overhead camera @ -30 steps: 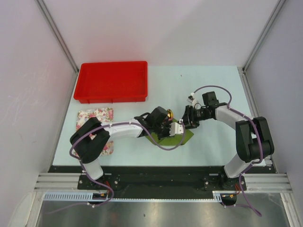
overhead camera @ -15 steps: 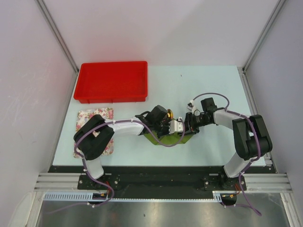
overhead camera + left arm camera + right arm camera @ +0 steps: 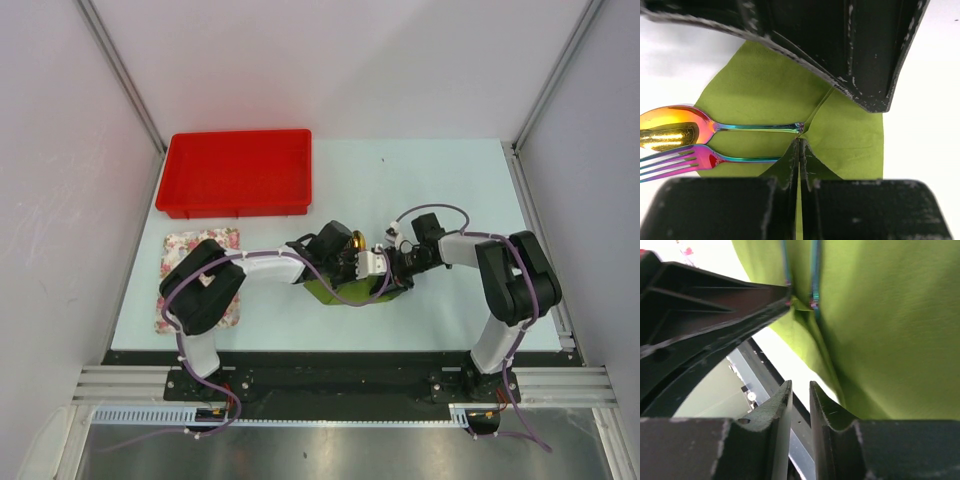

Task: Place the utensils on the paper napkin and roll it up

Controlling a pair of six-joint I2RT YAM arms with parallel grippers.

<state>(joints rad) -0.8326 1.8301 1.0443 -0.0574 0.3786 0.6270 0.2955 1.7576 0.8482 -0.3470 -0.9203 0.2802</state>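
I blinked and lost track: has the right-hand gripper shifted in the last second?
Yes. The right gripper moved down and nearer, toward the paper napkin.

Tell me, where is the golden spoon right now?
In the left wrist view, the spoon lies at the left on the green napkin, right beside the pink fork, its golden bowl sticking out past the napkin's edge.

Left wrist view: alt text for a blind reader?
Left claw shut on a raised fold of the olive-green napkin. A golden-bowled spoon and pink-purple fork lie side by side on it, heads overhanging its edge.
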